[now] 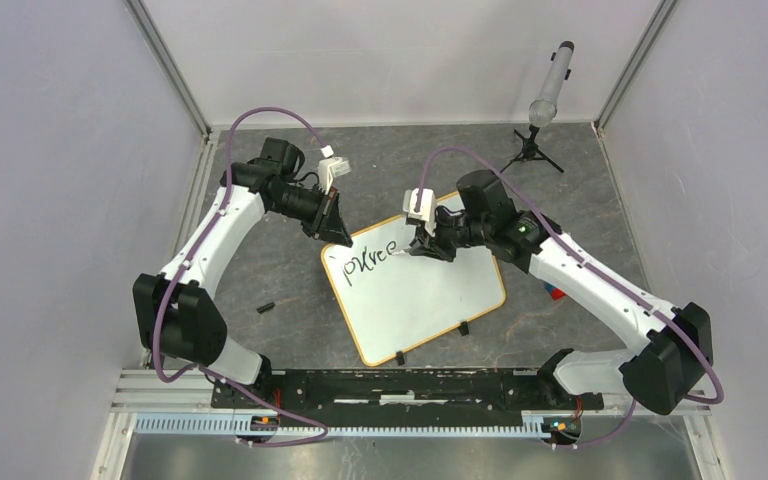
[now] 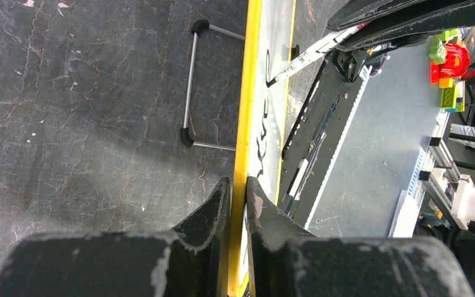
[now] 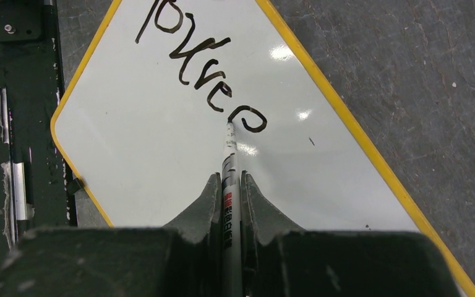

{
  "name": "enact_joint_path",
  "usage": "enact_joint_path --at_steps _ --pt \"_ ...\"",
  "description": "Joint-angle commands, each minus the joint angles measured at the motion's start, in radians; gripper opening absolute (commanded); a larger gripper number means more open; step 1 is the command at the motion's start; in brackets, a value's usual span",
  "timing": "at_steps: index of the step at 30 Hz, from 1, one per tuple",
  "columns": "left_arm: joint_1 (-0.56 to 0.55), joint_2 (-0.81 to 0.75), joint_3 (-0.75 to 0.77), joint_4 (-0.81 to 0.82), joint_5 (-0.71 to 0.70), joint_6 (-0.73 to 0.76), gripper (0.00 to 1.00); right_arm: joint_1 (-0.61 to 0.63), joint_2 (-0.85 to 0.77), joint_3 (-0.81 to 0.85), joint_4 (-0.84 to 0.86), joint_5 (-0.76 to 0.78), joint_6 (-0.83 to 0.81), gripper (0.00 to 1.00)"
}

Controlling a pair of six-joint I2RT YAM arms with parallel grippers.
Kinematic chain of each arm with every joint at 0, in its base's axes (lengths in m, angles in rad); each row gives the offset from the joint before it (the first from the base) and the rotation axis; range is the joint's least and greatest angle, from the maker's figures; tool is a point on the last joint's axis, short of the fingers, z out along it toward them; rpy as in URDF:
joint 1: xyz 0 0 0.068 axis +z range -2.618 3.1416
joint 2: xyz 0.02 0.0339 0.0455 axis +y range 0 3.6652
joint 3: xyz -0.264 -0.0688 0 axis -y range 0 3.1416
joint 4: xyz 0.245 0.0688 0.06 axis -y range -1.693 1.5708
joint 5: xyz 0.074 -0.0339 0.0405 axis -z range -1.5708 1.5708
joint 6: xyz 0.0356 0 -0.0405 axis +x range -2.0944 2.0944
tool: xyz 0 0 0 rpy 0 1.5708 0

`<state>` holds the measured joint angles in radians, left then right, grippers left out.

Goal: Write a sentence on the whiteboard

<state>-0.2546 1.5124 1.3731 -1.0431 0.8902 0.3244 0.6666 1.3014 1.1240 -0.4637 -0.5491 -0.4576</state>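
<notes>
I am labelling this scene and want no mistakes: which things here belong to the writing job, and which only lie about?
In use: whiteboard, its writing, marker in the right gripper, left gripper clamping the board's edge.
Lying about: microphone on tripod, small black piece, blue and red thing.

Tilted yellow-framed whiteboard (image 1: pixel 422 300), unfinished black scrawl (image 1: pixel 366 264)

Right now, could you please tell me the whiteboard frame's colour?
The frame is yellow; the right wrist view shows it best.
</notes>
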Motion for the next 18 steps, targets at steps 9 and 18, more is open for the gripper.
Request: enact_joint_path --at_steps 9,18 --pt "-0.005 0.000 0.014 -0.020 -0.016 0.036 0.02 -0.012 -0.039 -0.019 -0.016 0.055 -0.025 0.00" --pt "-0.005 0.000 0.014 -0.019 -0.013 0.036 0.02 -0.032 -0.046 0.049 -0.046 0.030 -0.039 0.00"
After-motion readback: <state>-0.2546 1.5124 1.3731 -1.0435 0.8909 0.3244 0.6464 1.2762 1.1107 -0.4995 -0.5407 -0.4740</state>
